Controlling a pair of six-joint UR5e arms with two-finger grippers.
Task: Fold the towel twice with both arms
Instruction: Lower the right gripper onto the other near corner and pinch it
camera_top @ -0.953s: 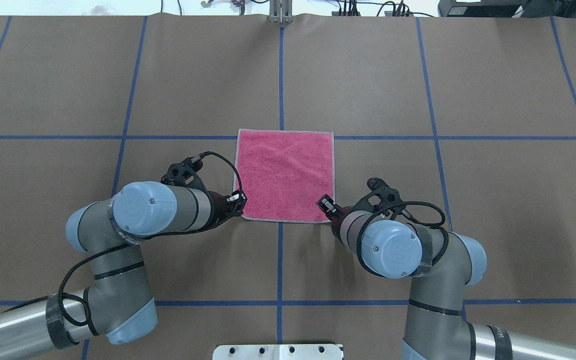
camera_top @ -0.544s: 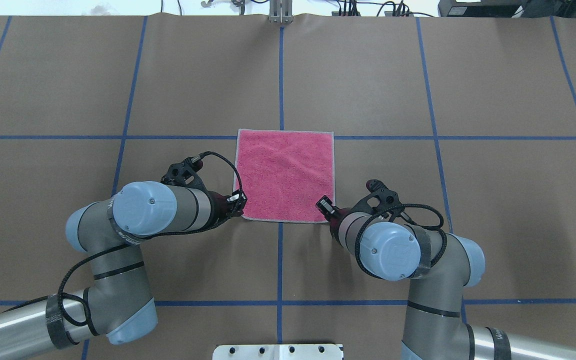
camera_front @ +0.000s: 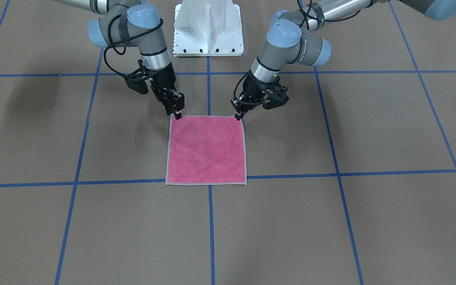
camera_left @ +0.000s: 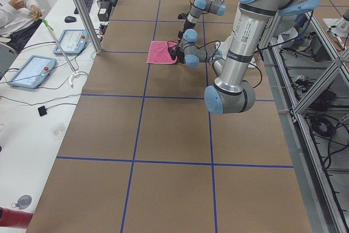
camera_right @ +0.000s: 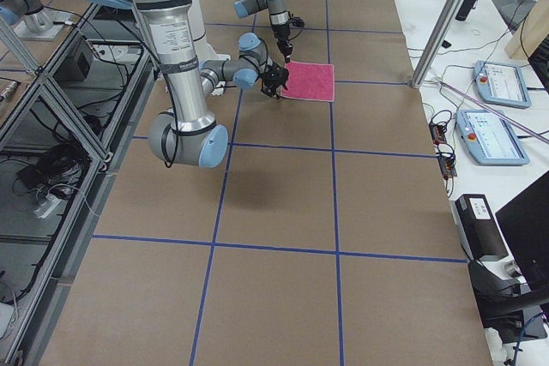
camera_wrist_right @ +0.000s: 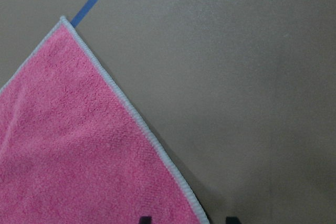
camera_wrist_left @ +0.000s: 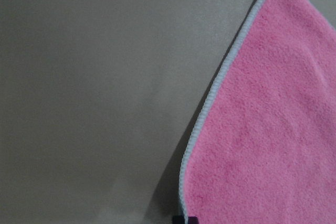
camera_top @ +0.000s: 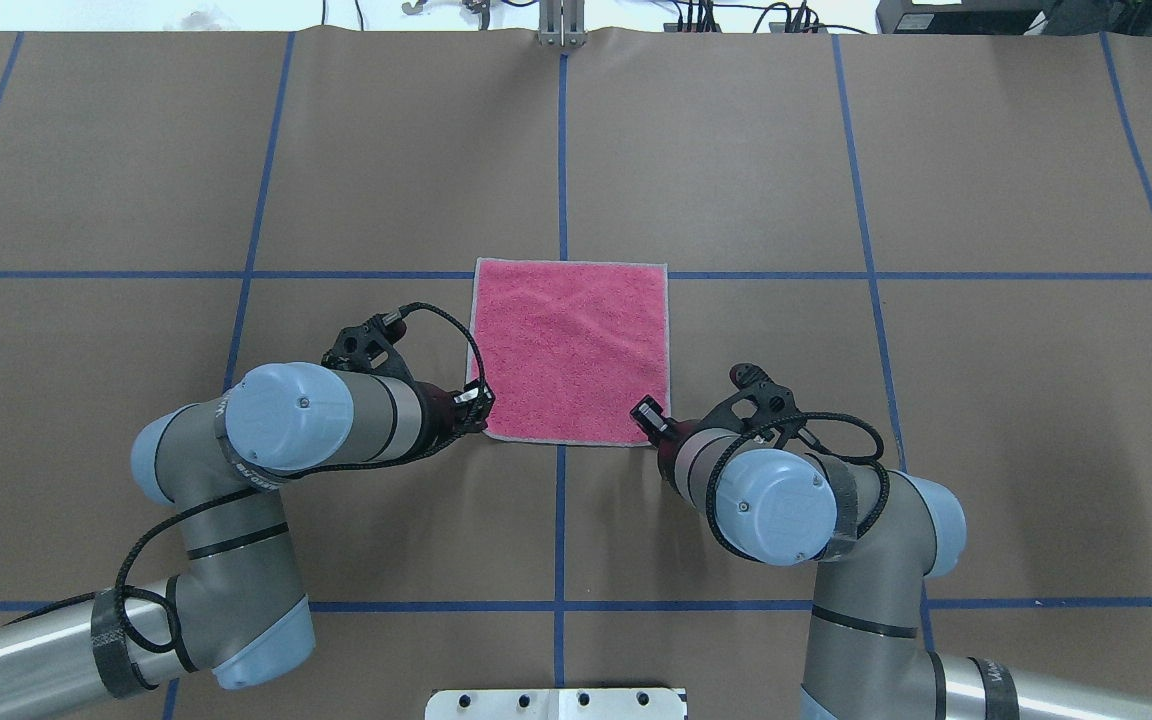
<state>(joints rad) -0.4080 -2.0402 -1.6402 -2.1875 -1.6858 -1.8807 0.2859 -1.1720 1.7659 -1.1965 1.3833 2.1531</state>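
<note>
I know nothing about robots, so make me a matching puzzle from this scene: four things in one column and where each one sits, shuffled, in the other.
Things
1. pink square terry towel
2. left black two-finger gripper
3. right black two-finger gripper
4. white metal pedestal base

Places, as seen in the overhead view
A. middle of the view's bottom edge
B. at the towel's near right corner
C. spread flat on the brown table
D. at the towel's near left corner

Pairs: 1-C, 2-D, 3-B, 4-A

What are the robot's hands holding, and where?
Left gripper seems to pinch the towel at one near corner; right gripper is open at the other, holding nothing.
</note>
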